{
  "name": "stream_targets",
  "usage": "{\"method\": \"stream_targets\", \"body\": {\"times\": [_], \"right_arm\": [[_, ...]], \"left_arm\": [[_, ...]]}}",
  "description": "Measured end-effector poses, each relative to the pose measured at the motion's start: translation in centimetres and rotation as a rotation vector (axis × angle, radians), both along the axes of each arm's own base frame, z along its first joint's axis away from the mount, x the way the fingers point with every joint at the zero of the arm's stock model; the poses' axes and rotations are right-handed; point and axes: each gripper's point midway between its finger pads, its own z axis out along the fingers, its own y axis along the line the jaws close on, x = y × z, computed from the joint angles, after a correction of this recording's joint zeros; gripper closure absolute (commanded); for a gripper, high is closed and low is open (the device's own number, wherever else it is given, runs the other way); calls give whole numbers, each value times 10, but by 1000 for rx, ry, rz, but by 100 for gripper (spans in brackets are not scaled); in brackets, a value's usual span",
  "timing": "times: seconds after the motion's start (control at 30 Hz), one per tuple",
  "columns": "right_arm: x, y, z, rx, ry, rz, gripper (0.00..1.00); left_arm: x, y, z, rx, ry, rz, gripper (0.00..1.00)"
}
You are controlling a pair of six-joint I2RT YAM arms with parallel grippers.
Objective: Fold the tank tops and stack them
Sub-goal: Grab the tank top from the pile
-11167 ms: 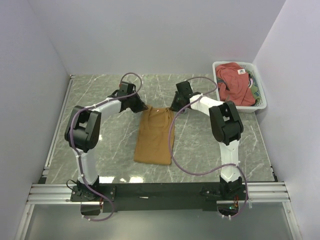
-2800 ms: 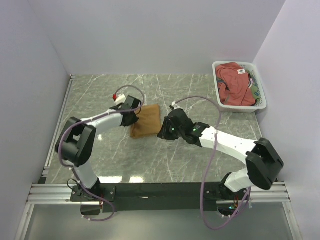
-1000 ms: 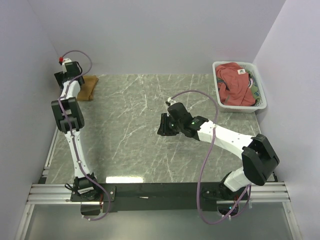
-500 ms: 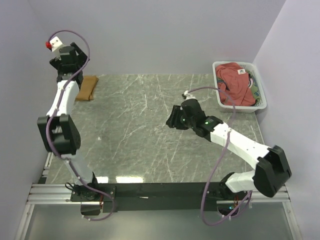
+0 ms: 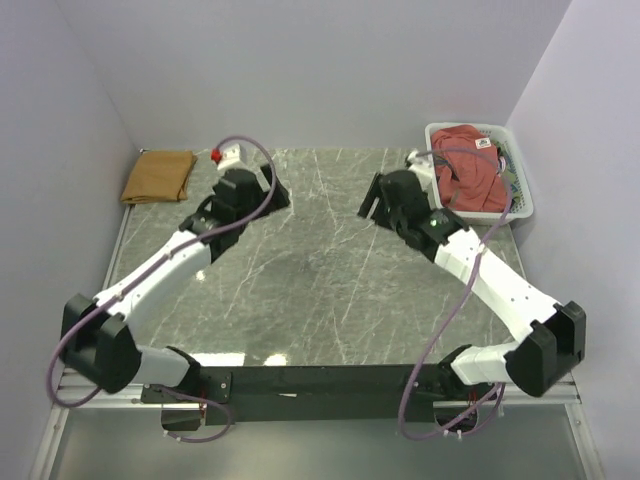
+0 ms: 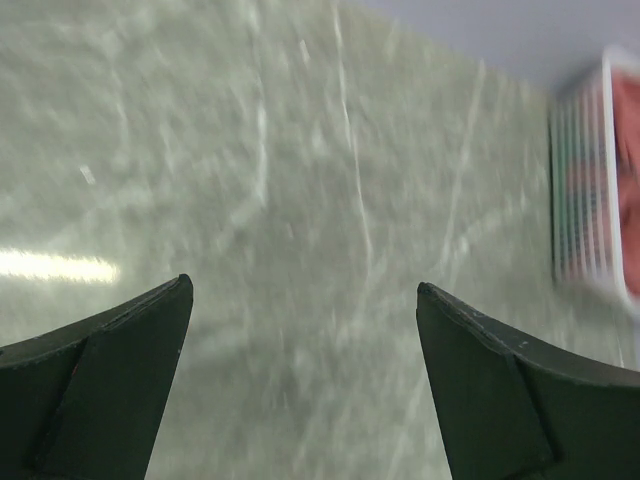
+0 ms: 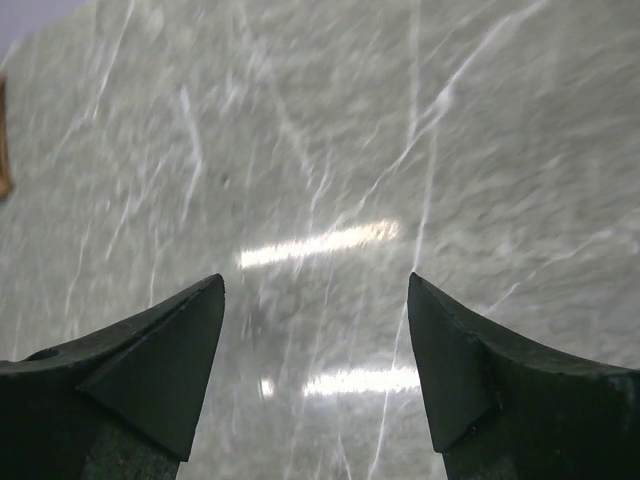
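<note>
While left gripper (image 6: pixel 300 290) & right gripper (image 7: pixel 315 285) gape wide, empty, tan tank top (image 5: pixel 157 176) sits folded upper left; red tank top (image 5: pixel 465 165), limp & light, lies heaped in basket (image 5: pixel 500 218) upper right. Prob. best pinched at a raised fold.

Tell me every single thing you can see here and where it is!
Tan tank top: one, tan-brown, folded, far left corner of the table.
Red tank top: one, rust-red, heaped in the basket.
Basket: one, white mesh, far right corner of the table.
Table: one, grey-green marble, bare in the middle.
Arms: two, white and black, left arm and right arm, reaching out from the near edge.
Left end effector: one, black, open and empty, over the table.
Right end effector: one, black, open and empty, over the table near the basket.
</note>
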Motion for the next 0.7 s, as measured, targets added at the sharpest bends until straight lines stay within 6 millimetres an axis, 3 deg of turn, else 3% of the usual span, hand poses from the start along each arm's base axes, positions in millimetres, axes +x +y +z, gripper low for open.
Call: {"method": "stream_targets", "body": {"times": [0.13,0.27,0.37,0.47,0.6,0.7], "right_arm": [[53,-42,31,-39,-9,-179,19],[124,-123,41,-78,0,-427,23],[159,-181,21,-109,56,-556,28],[182,-234,-13,-119,128,-650,31],[187,-284,-58,-86,220,-725,33],[186,-307,-73,-45,240,-760,33]], "left_arm": [[-53,-22,-10,-17,52,-136,1],[-95,-41,14,-54,26,-264,1],[-122,-47,35,-85,-15,-350,1],[-138,-41,46,-84,-41,-387,1],[-149,-33,53,-65,-63,-410,1],[-152,-31,53,-48,-67,-427,1]]}}
